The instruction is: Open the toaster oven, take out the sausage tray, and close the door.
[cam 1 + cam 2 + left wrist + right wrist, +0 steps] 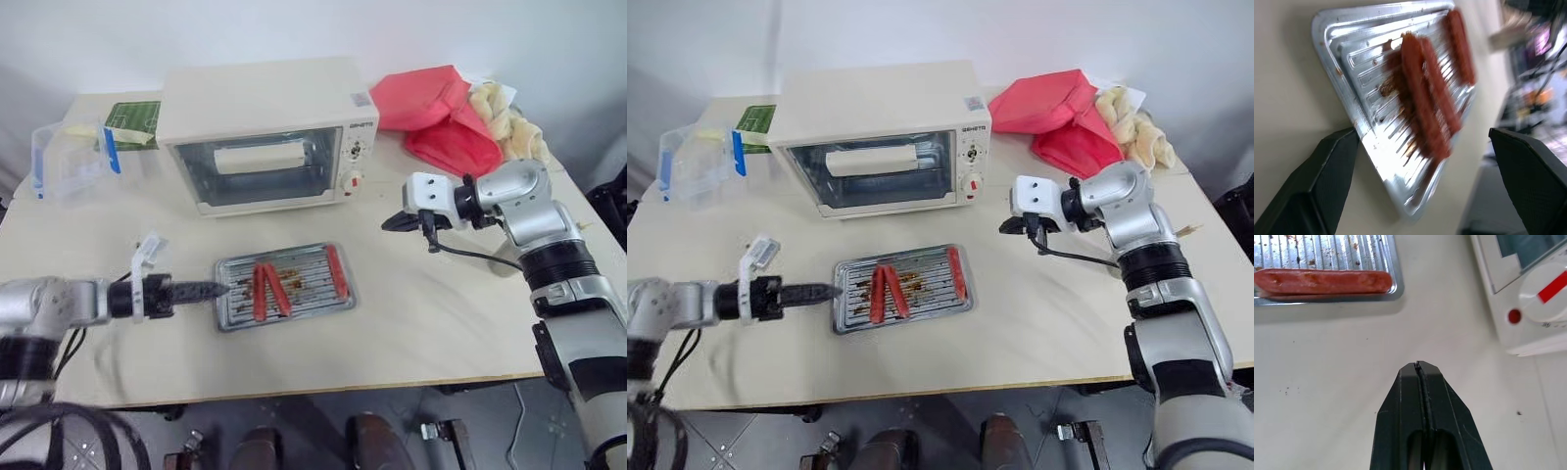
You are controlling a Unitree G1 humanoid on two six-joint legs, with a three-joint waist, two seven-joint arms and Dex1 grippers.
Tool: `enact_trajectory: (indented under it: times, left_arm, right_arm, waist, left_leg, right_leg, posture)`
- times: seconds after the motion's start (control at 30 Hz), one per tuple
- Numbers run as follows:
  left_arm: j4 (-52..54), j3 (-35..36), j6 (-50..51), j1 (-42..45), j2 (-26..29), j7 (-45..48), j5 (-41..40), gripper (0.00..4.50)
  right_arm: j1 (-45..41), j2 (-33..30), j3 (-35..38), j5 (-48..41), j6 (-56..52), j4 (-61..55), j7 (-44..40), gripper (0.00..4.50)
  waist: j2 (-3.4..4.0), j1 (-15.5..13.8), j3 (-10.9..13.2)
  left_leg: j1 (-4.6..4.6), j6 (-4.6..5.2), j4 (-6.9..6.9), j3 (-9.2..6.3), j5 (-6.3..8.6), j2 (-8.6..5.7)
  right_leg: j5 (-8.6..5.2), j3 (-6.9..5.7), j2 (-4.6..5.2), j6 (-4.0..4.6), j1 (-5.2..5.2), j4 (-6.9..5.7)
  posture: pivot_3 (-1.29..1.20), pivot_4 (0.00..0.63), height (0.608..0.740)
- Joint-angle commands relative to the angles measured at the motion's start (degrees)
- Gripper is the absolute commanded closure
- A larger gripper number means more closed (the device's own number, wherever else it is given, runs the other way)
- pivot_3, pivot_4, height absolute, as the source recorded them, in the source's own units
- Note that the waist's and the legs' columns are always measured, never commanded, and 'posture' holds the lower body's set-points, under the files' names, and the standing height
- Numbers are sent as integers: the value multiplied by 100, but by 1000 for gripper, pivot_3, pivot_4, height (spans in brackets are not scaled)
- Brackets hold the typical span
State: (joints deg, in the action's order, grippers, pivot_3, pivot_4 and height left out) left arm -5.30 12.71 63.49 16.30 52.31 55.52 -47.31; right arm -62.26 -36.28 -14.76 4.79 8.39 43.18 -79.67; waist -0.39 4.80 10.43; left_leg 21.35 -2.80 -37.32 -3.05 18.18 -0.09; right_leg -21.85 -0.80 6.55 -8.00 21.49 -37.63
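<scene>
Left gripper (1422, 181) spread wide right at the sausage tray (285, 285) edge, right gripper (1418, 366) pressed together beside the toaster oven (265, 137).

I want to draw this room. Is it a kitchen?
Probably a pretend kitchen set up on a table: there's a toaster oven, a tray of sausages, and red cloths, but no sink or stove.

Cream-white toaster oven (266, 132), red-marked knobs; ridged silver sausage tray (285, 286), 3 red sausages; red cloth (439, 117); beige table (441, 313).
</scene>
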Motion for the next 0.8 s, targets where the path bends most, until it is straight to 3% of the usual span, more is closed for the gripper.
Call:
enact_trajectory:
  times: [0.03, 0.17, 0.27, 0.33, 0.43, 0.7, 0.8]
  left_arm:
    - [1165, 950, -1961, -1061, -164, 253, 594, 26]
    - [1744, 1616, -3478, -2136, -640, 147, 1159, 26]
    - [1840, 1936, -4349, -2776, -927, 166, 1528, 0]
    - [1815, 2139, -4864, -3058, -1118, 92, 1711, 0]
    - [1742, 2486, -5688, -3366, -1483, 176, 1759, 0]
    - [1404, 2946, -5663, -3905, -1645, 709, 1064, 0]
    - [1196, 3072, -5616, -3865, -1533, 744, 989, 0]
  right_arm:
    - [-278, 76, 59, -69, 247, 400, -194, 4500]
    - [-460, 199, 27, 3, 462, 1037, -336, 4500]
    - [-566, 229, 74, -84, 560, 1426, -721, 3945]
    - [-610, 232, 266, -328, 689, 1605, -1108, 3172]
    - [-473, -35, 24, -1256, 1036, 1527, -1282, 2416]
    - [-393, -259, -481, -1724, 1506, 1769, -1283, 212]
    - [-292, -318, -499, -1923, 1360, 1855, -1283, 55]
  waist:
    - [-1, 8, 1]
    - [0, -36, 3]
    - [0, -55, 3]
    - [0, -74, 3]
    - [2, -130, 5]
    - [3, -167, 5]
    - [5, -166, 6]
  left_leg:
    - [1, 0, 9, 4, 0, 1]
    - [6, 0, 14, 2, 1, 0]
    - [8, 4, 12, 6, 3, 1]
    - [8, 6, 12, 12, 4, 2]
    - [7, 7, 9, 15, 5, 15]
    - [6, 20, -2, 41, 16, 25]
    - [5, 21, -8, 42, 16, 29]
  right_leg:
    - [0, 1, 1, 0, 1, 13]
    - [0, -8, 6, 0, -2, 33]
    - [0, -8, 8, 0, -10, 68]
    - [0, -9, 9, 0, -10, 70]
    - [1, -6, 9, 1, -9, 69]
    - [2, -9, 12, -1, -13, 69]
    - [3, -6, 12, 0, -14, 67]
  posture:
    - [0, 150, 740]
    - [0, 150, 740]
    - [0, 150, 740]
    - [0, 150, 740]
    - [0, 150, 740]
    - [0, 150, 740]
    - [0, 150, 740]
